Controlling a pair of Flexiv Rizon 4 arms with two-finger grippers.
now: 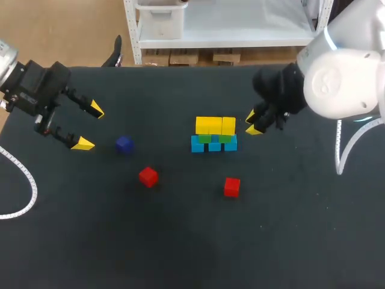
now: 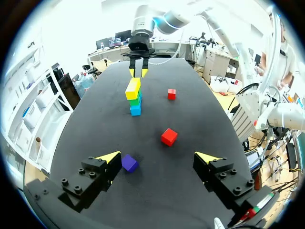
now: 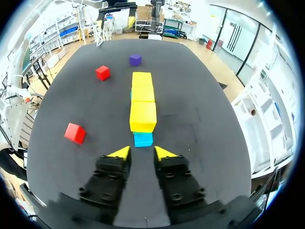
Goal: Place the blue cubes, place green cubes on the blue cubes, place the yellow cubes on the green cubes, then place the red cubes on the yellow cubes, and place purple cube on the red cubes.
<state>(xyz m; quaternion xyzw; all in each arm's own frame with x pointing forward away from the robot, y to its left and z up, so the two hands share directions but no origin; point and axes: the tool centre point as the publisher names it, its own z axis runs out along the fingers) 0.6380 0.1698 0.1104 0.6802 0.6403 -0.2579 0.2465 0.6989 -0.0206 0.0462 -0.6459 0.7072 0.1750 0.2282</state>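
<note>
In the middle of the table stands a small wall: a row of blue cubes, green cubes on them, yellow cubes on top. Two red cubes lie loose in front of it, and a purple cube to its left. My right gripper hovers just right of the wall, fingers a little apart and empty; an end blue cube lies just ahead of its tips. My left gripper stands wide open at the far left, with the purple cube near one finger.
The black table has wide bare cloth in front of the red cubes. A white cable loops along the left edge, and another hangs at the right by my right arm.
</note>
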